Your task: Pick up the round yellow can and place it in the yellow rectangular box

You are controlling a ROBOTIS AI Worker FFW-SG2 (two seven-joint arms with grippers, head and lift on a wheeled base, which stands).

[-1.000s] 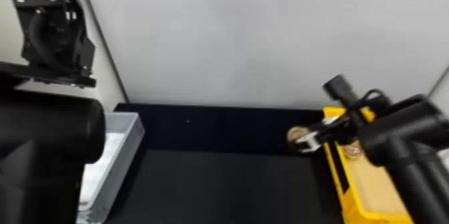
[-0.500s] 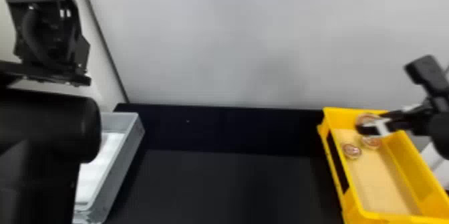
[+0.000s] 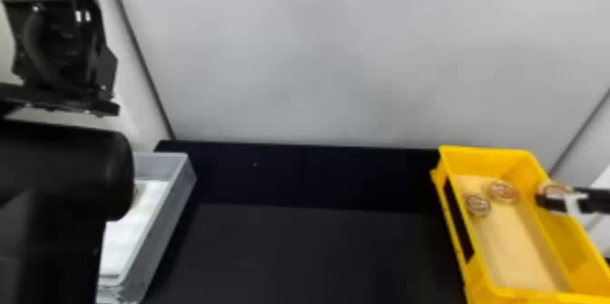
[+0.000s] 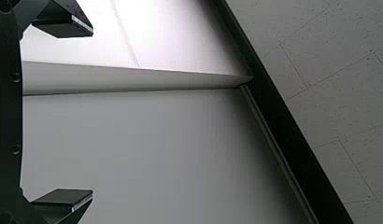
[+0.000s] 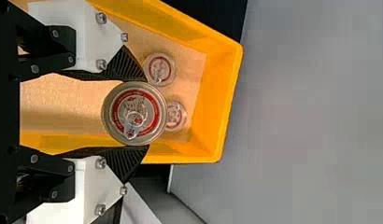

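While the right gripper (image 3: 552,197) pinches the round yellow can (image 5: 134,113) between its fingers, I see the can over the yellow rectangular box (image 3: 485,159), near its right edge. Two more cans (image 3: 503,192) lie inside toward the far edge; a grey tray (image 3: 167,228) sits farther left.

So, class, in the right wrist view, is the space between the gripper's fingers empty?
No, a round can sits between the fingers of the right gripper, one on either side.
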